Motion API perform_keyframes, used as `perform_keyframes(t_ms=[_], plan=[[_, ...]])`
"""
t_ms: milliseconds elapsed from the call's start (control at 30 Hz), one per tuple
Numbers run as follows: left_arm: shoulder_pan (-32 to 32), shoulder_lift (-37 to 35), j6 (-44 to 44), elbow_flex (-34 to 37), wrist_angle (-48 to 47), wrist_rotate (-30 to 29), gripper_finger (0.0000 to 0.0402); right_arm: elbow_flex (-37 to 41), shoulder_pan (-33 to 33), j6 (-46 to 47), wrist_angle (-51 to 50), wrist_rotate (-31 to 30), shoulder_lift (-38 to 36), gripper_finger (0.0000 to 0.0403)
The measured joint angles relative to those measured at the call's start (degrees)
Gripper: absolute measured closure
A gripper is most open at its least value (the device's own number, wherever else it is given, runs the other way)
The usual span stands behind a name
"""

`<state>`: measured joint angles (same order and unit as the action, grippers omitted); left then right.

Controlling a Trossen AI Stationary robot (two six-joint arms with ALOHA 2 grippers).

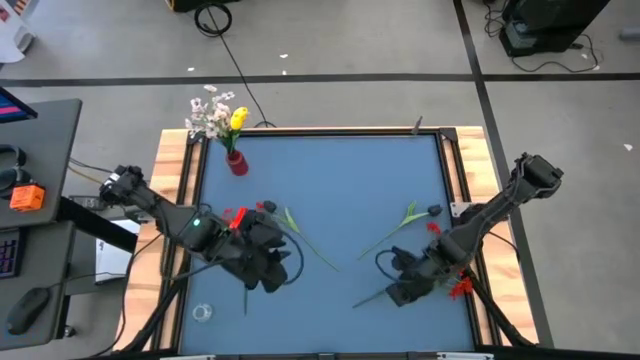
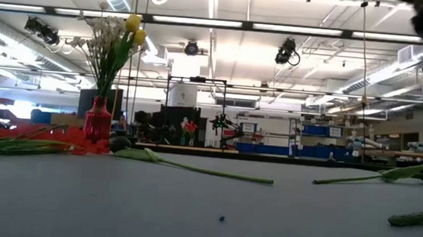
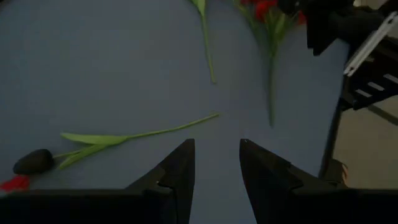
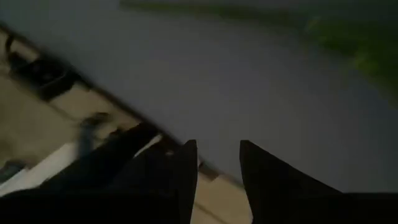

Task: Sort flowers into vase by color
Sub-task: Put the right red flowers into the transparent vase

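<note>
- Two arms in the high view: left gripper and right gripper hover over the blue table; red vase holds white and yellow flowers at the far-left corner.
- Low view: loose stems lie flat.
- Left wrist view: fingers parted, empty, above a dark-budded flower.
- Right wrist view: fingers parted, empty.

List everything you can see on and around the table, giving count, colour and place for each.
table: one, blue top with wooden edges, centre.
vase: one, red, upright at the table corner on the left arm's side.
white blossoms: one cluster, white, in the vase.
yellow tulips: two, yellow, in the vase.
red sprays: at least two, red on green stems, lying by the left arm.
dark-bud flowers: two, dark buds on green stems, lying left and right of centre.
red flowers: two, red, lying by the right arm.
orange object: one, on the side desk.
left gripper: open, empty.
right gripper: open, empty.
</note>
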<state>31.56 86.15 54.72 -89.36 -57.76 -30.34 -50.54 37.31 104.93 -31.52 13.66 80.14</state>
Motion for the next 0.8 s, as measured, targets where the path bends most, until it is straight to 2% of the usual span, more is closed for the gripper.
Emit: perform_keyframes(t_ms=[33, 200, 500, 600, 800], plan=[[0.60, 0.23, 0.61, 0.00, 0.35, -0.56, 0.0271, 0.00, 0.75, -0.07, 1.44, 0.85, 0.11, 0.0273], [3.13, 1.71, 1.49, 0.00, 0.57, -1.43, 0.0271, -0.02, 2.61, -17.65, 0.20, 7.63, 0.11, 0.0273], [4.20, 3.59, 1.89, -0.02, 1.09, -1.73, 0.0271, -0.02, 6.17, -45.67, -14.70, 5.83, 0.11, 0.0263], [4.20, 4.43, 1.98, -0.02, 1.00, -2.06, 0.0271, -0.02, 6.13, -50.61, -16.05, 6.15, 0.11, 0.0238], [3.90, 6.90, 1.22, -0.02, 0.44, -3.31, 0.0271, -0.02, 5.23, -55.41, -16.32, 5.68, 0.11, 0.0152]])
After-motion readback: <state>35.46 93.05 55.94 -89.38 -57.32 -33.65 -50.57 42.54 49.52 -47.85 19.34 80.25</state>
